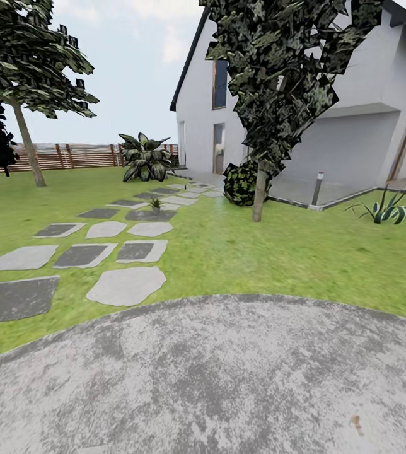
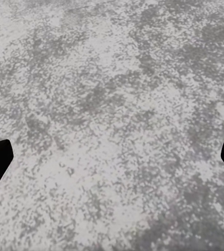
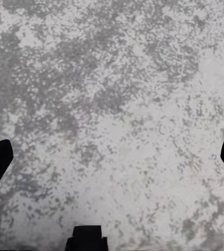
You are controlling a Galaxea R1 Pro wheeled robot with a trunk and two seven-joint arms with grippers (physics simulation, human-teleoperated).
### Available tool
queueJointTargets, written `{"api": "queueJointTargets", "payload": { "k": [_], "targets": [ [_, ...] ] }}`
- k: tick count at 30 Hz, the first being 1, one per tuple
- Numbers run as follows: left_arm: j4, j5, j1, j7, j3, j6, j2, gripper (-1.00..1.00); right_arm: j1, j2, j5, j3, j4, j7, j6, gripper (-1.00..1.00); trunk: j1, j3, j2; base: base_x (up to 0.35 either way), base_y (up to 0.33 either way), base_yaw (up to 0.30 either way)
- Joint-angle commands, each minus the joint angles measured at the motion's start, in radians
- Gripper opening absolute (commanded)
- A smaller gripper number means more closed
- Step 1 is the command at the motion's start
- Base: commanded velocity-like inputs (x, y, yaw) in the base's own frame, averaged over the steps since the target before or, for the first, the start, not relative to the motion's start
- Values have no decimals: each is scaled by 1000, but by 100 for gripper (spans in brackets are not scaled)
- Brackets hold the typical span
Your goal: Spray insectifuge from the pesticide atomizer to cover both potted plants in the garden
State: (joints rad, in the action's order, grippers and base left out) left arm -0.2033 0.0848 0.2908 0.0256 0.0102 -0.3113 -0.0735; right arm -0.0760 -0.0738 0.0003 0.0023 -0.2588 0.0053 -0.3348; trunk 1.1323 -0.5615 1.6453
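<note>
In the head view, the garden runs left to right as follows: a fence and a tree at the far left, then stepping stones crossing the lawn toward the house. A small low plant stands among the far stones; at this range it may be 1 of the 2 potted plants, but this cannot be confirmed. Behind it stands a large dark-leaved shrub. Further right are a second tree, a grey lamp post and a spiky agave. The robot stands on the round patio, well apart from all of these.

The atomizer cannot be located in these pictures.

The left gripper is spread wide and empty, with bare paving between its fingertips. The right gripper is likewise parted and empty over paving.

Progress: 0 steps complete. Remaining: find and grasp the atomizer, then spray both plants.
</note>
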Motion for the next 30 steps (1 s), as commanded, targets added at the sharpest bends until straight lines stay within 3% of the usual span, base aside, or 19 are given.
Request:
{"api": "queueJointTargets", "payload": {
  "k": [1, 11, 30],
  "targets": [
    [1, 9, 1, -1, -1, -3, 0, 100, -1, 0, 0, 0, 10, 1, -3, 100, 4, -4, 8, 0, 0, 0],
    [1, 9, 1, -1, -1, -3, 0, 100, -1, 0, 0, -1, 176, 1, 0, 100, 42, -36, 78, 0, 0, 0],
    [1, 9, 1, -1, -2, -3, 1, 100, -1, 0, 0, -1, 188, 1, 0, 100, 115, -95, 211, 0, 0, 0]
  ]
}}
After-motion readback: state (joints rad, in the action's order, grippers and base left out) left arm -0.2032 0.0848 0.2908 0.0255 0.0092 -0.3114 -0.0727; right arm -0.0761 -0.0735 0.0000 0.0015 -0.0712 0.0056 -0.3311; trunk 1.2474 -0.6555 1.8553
